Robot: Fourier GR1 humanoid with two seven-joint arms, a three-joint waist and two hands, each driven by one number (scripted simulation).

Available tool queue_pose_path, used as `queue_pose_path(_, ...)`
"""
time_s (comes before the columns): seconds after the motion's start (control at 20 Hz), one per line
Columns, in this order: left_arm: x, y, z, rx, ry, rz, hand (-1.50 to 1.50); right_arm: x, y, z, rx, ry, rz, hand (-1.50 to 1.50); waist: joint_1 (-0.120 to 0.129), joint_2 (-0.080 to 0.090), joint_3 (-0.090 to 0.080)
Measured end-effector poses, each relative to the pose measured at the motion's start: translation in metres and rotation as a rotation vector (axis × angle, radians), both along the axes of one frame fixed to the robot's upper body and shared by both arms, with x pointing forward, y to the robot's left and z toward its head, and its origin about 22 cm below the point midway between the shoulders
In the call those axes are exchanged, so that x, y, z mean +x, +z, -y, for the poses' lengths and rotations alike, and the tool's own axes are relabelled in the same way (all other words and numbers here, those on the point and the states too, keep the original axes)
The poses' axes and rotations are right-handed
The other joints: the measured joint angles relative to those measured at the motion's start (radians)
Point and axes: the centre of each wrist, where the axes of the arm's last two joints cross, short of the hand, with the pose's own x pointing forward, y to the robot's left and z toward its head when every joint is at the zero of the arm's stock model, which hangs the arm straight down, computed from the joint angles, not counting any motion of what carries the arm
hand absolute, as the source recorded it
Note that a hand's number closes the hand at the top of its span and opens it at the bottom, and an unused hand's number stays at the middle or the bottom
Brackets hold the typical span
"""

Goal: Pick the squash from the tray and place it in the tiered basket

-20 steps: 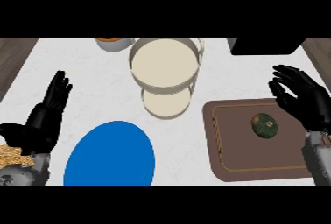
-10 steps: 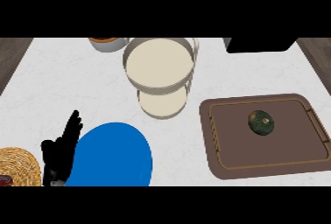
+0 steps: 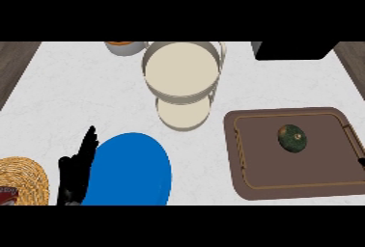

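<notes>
My left hand stands at the lower left, fingers straight and pointing up the counter, holding nothing, its edge against the left rim of the blue plate. Compared with half a second ago it looks much the same, though the view has shifted: everything sits a little further right than before. My right hand was well up beside the tray a second ago; now only a dark sliver shows at the right edge near the tray's side, and I cannot tell how its fingers stand.

Left of the hand lies a woven straw mat. Up the counter stands the tiered basket, two cream rounds, the larger above the smaller. The squash lies in the brown tray, near its middle, apart from the rims. It is dark green, oval, its long axis running roughly up and down the view, tilted slightly.
</notes>
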Motion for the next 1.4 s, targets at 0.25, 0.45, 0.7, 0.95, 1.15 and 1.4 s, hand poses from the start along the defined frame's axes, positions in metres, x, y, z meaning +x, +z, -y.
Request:
queue_pose_path(0.25, 0.001, -0.002, 0.006, 0.003, -0.009, 0.005, 0.0, -0.009, 0.026, -0.015, -0.158, 0.086, -0.279, -1.5, 0.012, 0.003, -0.001)
queue_pose_path(0.45, 0.001, -0.002, 0.009, 0.006, -0.028, 0.008, 0.0, -0.006, 0.05, -0.035, -0.281, 0.062, -0.449, -1.5, 0.024, 0.004, -0.001)
queue_pose_path(0.7, 0.004, -0.005, 0.011, 0.003, -0.032, 0.008, 0.0, 0.012, 0.06, -0.068, -0.355, -0.008, -0.551, -1.5, 0.03, 0.004, 0.001)
queue_pose_path(0.95, 0.006, -0.01, 0.02, 0.004, -0.032, 0.006, 0.0, 0.031, 0.055, -0.102, -0.414, -0.029, -0.606, -1.5, 0.029, 0.003, 0.003)
queue_pose_path(1.15, 0.007, -0.008, 0.013, 0.001, -0.032, -0.001, 0.0, 0.048, 0.045, -0.118, -0.471, -0.026, -0.663, -1.5, 0.03, 0.003, 0.003)
queue_pose_path(1.4, 0.01, -0.008, 0.011, -0.002, -0.032, -0.002, 0.0, 0.066, 0.028, -0.128, -0.509, -0.017, -0.768, -1.5, 0.029, 0.003, 0.004)
